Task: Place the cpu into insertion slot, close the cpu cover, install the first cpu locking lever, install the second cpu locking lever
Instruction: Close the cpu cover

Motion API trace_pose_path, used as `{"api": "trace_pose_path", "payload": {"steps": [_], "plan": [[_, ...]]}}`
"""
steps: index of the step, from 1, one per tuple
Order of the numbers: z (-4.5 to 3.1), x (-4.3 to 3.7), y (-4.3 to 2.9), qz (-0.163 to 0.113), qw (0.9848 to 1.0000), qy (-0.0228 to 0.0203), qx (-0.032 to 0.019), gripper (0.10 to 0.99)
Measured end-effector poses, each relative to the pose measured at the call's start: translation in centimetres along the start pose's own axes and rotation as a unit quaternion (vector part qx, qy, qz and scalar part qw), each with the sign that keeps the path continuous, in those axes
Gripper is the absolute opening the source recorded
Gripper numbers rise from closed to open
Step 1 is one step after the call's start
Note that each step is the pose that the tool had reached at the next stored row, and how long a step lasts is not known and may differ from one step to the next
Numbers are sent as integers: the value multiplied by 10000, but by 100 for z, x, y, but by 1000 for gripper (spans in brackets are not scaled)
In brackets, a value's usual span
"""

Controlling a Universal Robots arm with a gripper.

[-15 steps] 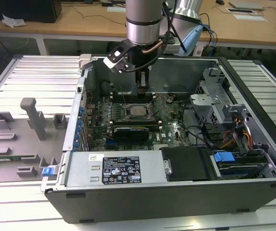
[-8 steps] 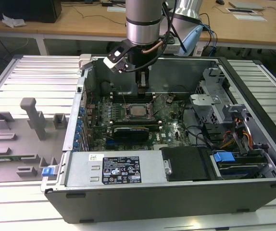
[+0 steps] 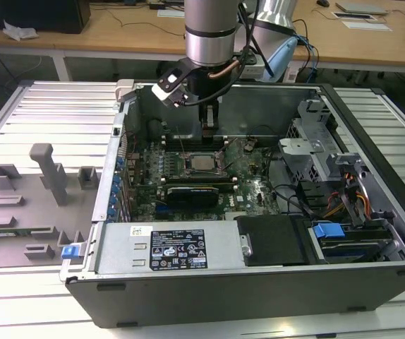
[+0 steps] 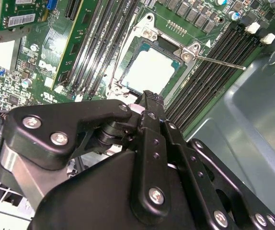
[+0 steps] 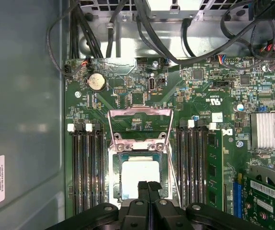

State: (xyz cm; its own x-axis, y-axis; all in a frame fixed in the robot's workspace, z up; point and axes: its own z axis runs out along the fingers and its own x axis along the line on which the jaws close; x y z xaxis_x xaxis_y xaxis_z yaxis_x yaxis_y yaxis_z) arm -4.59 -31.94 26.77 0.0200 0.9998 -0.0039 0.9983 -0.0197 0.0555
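Black linkage of the gripper is crowding the foreground in both wrist views. Its two fingers are pressing flat against each other, and nothing is sitting between them.

- The cpu is lying directly under the fingertips, seated flat in the insertion slot with its silver top facing up. You cannot tell whether the tips are touching it.
- In the exterior view the gripper is hanging just above the cpu.
- The cpu cover is standing raised just beyond the chip, on the side away from the fingertips. Green board is showing through its window.
- A thin locking lever is sticking out sideways from the socket corner and passing over the memory slots.

Container notes:
- The computer case is lying open on its side, and the gripper is reaching down into it.
- The motherboard is covering its floor.
- Long black memory slots are flanking the socket on both sides of the gripper.
- A coin battery and black cables are sitting farther beyond the cover.
- A black card is lying near the socket.
- A grey fixture plate is resting outside the case, well apart from the gripper.
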Motion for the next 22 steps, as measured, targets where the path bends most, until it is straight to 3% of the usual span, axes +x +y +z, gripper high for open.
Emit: {"api": "trace_pose_path", "payload": {"steps": [3, 4, 5, 8, 16, 17, 20, 22], "plan": [[-28, 0, 7, -1, 10000, 3, -1, 106], [-27, -2, 51, 0, 10000, 1, 4, 106], [-21, -4, 145, -1, 10000, 1, 13, 106], [-11, -3, 334, -2, 10000, 1, 48, 106], [11, 5, 705, -1, 9999, 0, 103, 106], [14, 6, 781, -1, 9999, -1, 112, 106], [24, 9, 901, -3, 9999, 0, 122, 106], [45, 9, 928, -3, 9999, 0, 123, 106]]}}
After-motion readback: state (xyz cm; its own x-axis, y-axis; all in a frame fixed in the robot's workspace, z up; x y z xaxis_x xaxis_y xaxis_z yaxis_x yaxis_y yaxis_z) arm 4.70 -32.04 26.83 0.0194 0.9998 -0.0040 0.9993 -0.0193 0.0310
